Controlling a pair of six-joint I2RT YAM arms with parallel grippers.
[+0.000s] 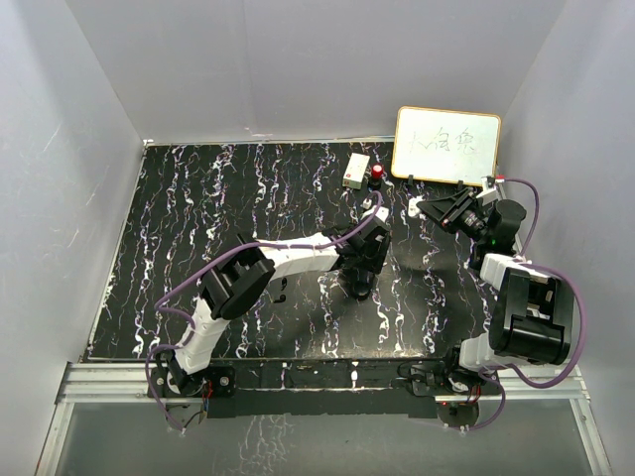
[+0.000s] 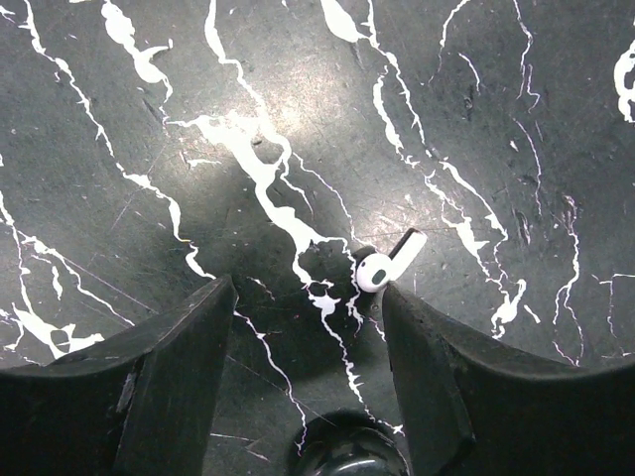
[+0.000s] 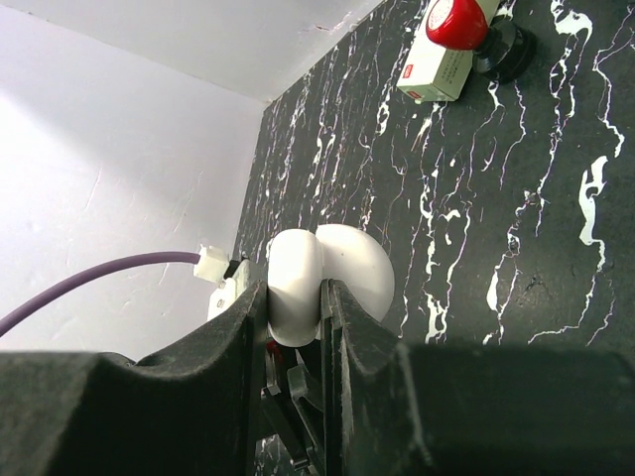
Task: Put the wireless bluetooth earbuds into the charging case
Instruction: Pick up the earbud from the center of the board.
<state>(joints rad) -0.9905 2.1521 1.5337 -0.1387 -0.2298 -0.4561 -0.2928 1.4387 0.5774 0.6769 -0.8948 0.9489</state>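
Earbud (image 2: 389, 260), white: laid on desk (image 2: 298, 119) close beside left end effector (image 2: 308, 288), which is held apart. Charging case (image 3: 347, 268), white: clamped in right end effector (image 3: 296, 297)

The table (image 2: 119, 129) is a black marble-look sheet with white veins, smooth with a dull sheen and fine scratches; at four o'clock from the centre of the left wrist view lies an earbud (image 2: 385, 264) of glossy white plastic. The left gripper (image 2: 308, 290) has matt black plastic fingers (image 2: 169, 387), faintly grainy. The charging case (image 3: 352, 263) is smooth, glossy white plastic, set between the equally matt black fingers (image 3: 213, 382) of the right gripper (image 3: 296, 290).
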